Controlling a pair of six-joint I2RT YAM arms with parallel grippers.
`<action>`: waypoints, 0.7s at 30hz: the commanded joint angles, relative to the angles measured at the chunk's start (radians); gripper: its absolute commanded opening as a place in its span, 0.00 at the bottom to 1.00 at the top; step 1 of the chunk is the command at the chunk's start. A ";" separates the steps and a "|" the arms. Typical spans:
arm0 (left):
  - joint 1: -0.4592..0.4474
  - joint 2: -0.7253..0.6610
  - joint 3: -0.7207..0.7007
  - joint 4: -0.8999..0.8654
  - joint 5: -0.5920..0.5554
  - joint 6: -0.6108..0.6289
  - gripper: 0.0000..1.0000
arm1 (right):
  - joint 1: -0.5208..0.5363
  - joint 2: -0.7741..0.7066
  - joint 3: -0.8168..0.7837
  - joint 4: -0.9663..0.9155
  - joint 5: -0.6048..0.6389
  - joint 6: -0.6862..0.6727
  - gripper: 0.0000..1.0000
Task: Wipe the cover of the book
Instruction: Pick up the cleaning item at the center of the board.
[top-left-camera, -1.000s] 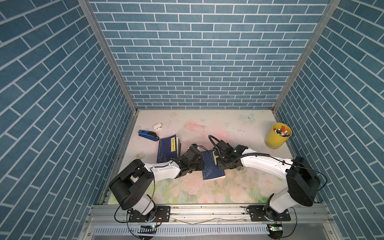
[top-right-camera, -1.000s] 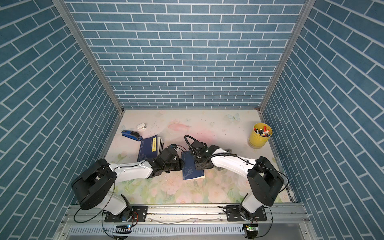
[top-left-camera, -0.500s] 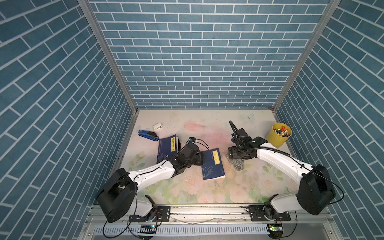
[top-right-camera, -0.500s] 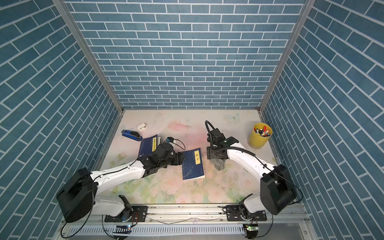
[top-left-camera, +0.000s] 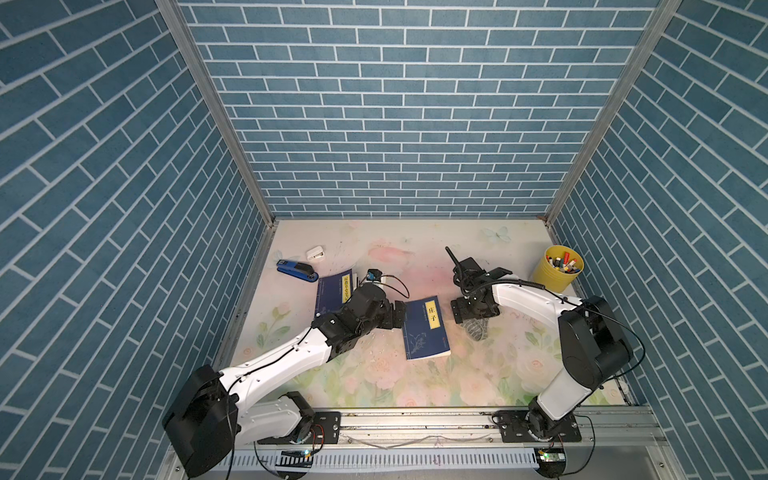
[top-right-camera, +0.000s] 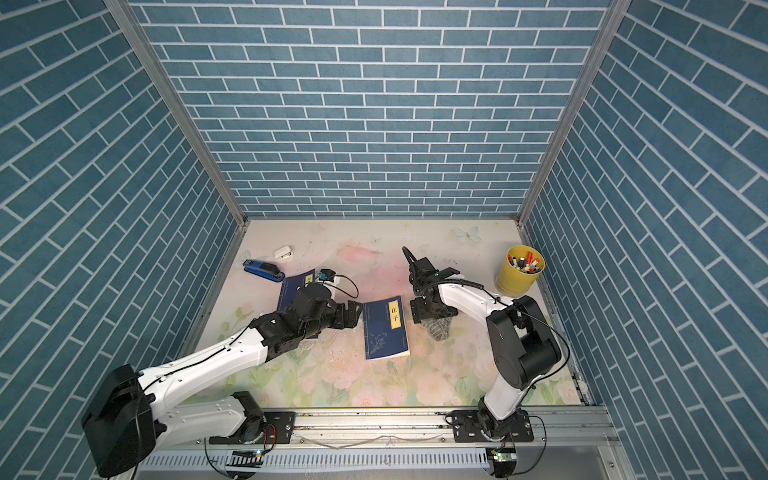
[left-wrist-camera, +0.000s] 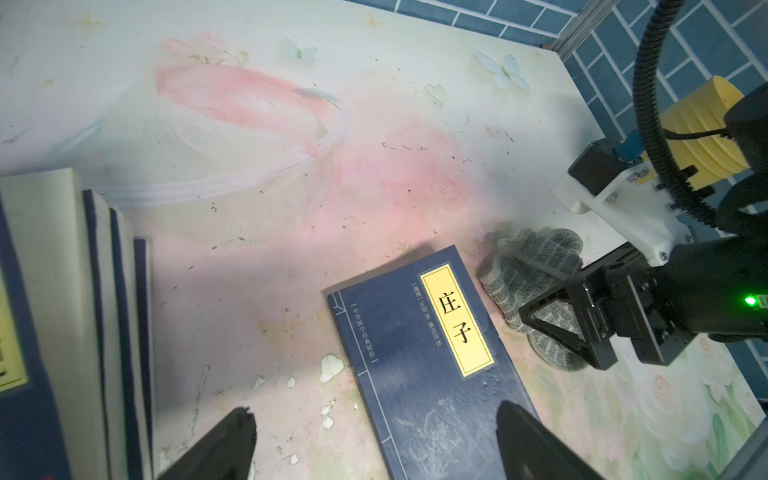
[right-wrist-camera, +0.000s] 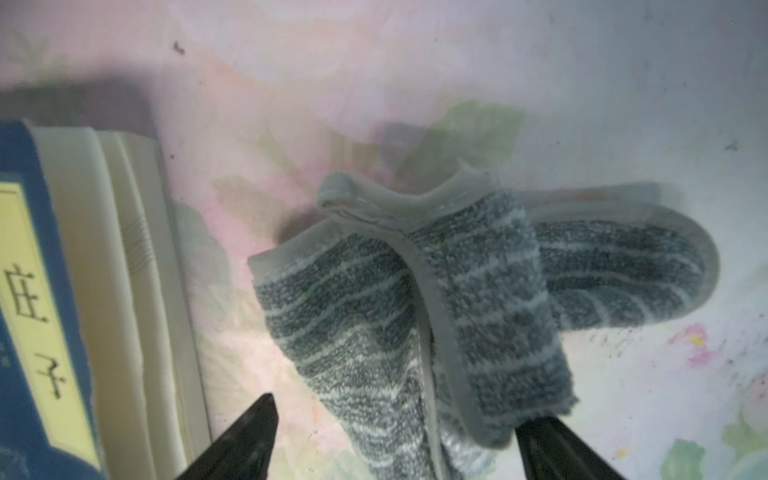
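Book lies flat on the table. A second ago both arms crowded over it; now they have drawn apart. Left gripper sits just beside its left edge, fingers spread wide, empty. Right gripper hangs over the striped grey cloth lying to the book's right, jaws apart, gripping nothing. Its yellow label reads 庄子.

far centre of table: open | front strip by rail: open | book to cloth: narrow gap | left of book: left gripper just beside, stack behind | over cloth: right gripper | right wall: cup | far left: stapler
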 joint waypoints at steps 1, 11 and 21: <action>0.034 -0.021 0.009 -0.049 -0.027 0.035 0.96 | -0.011 0.018 0.027 -0.006 0.060 -0.032 0.88; 0.071 -0.003 0.003 -0.034 0.007 0.043 0.95 | -0.037 0.077 -0.008 0.027 0.043 -0.034 0.87; 0.074 0.004 0.006 -0.032 0.007 0.043 0.95 | -0.081 0.137 -0.014 0.055 -0.053 -0.025 0.76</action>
